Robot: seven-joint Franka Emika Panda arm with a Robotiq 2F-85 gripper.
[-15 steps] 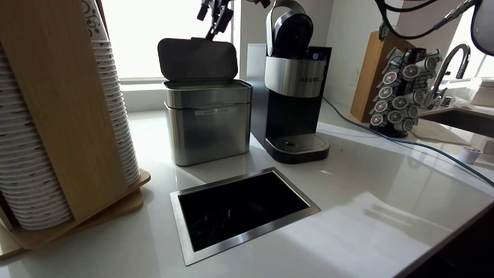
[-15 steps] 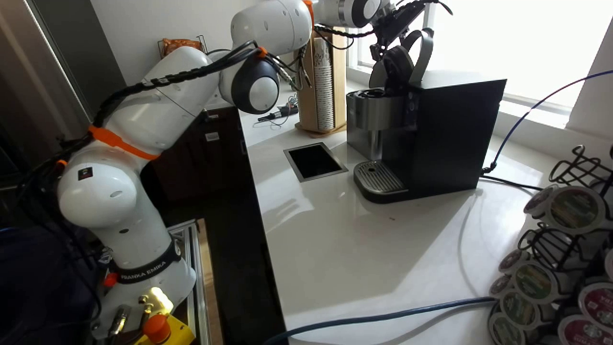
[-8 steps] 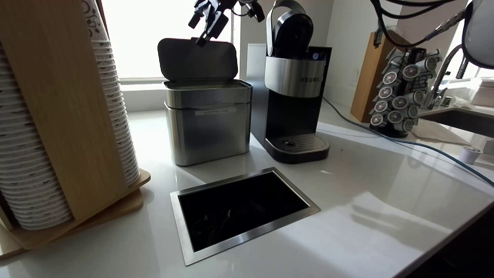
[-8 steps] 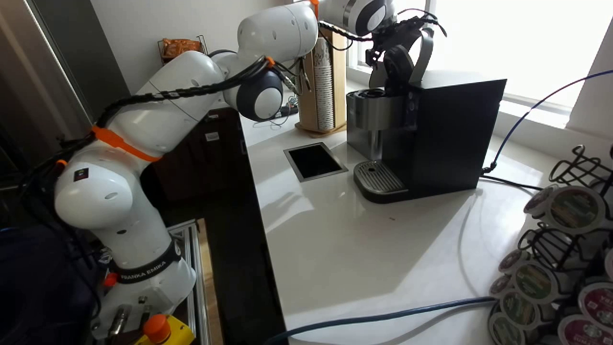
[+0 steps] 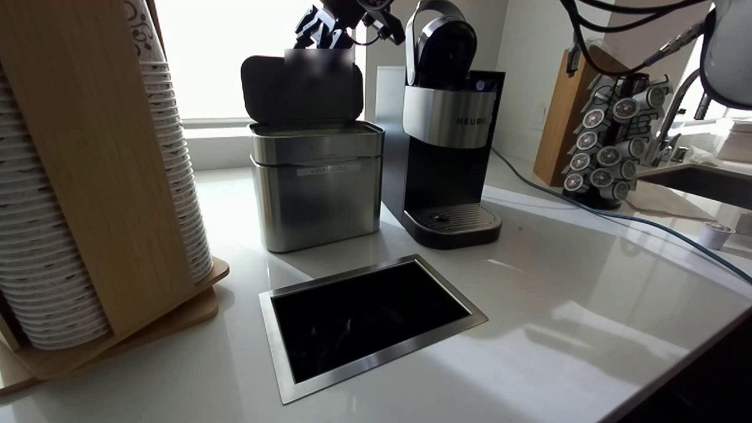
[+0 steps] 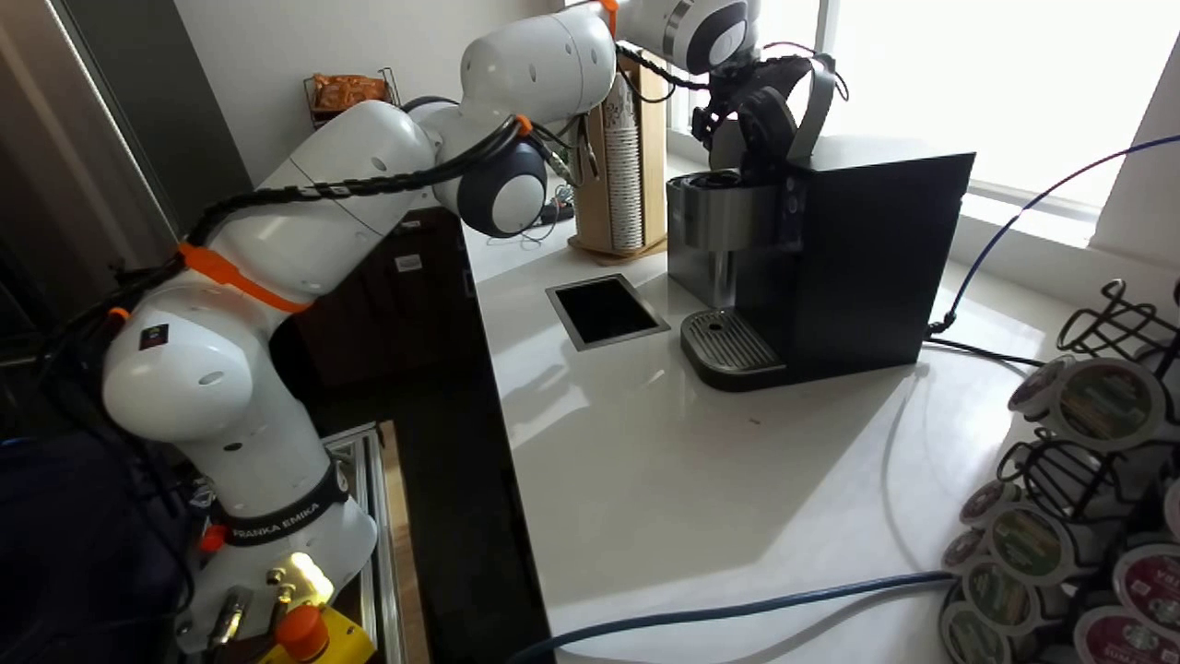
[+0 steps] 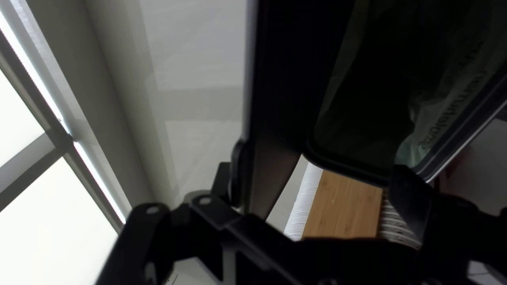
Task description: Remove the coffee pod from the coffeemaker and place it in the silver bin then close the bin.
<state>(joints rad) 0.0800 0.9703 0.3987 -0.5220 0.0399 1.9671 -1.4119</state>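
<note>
Desk (image 6: 664, 489): white, glossy, sunlit in patches. My arm (image 6: 304, 244) stands beside it and reaches over, wrist high, near the coffeemaker's raised top.

Wooden rack (image 5: 111, 164): at one end of the desk, paper cups (image 5: 171, 153) stacked in columns.

Coffeemaker (image 5: 446, 164): upright, black top tipped up, handle (image 6: 817, 106) raised; grey drip tray (image 5: 464, 217) at its foot.

Silver bin (image 5: 317, 205): upright, just beside the coffeemaker, between it and the wooden rack. Label strip (image 5: 329, 169) on its front, too blurred to read fully. Inside, by the wrist view: mostly dark, a pale crumpled liner (image 7: 439, 122) with lettering along one wall.

Pod rack (image 5: 593, 201): past the coffeemaker, loaded with pods (image 5: 608, 155).

Steel-rimmed opening (image 5: 382, 356): sunk in the desk before the bin, dark inside.

Lid (image 5: 302, 100): swung up at the bin's back edge, partly smeared in an exterior view.

Jaws: released, spread wide. In the wrist view the lid's end comes between them: one finger (image 7: 223, 180) at its edge, toward the window (image 5: 200, 59), seemingly touching; the opposite finger (image 7: 410, 198) by the bin's mouth.

Coffee pod: cannot tell where it is; bin interior too dark, the coffeemaker's pod seat (image 6: 724, 178) too small to judge. A loose white pod (image 5: 715, 235) sits on the desk, well apart from the bin.
</note>
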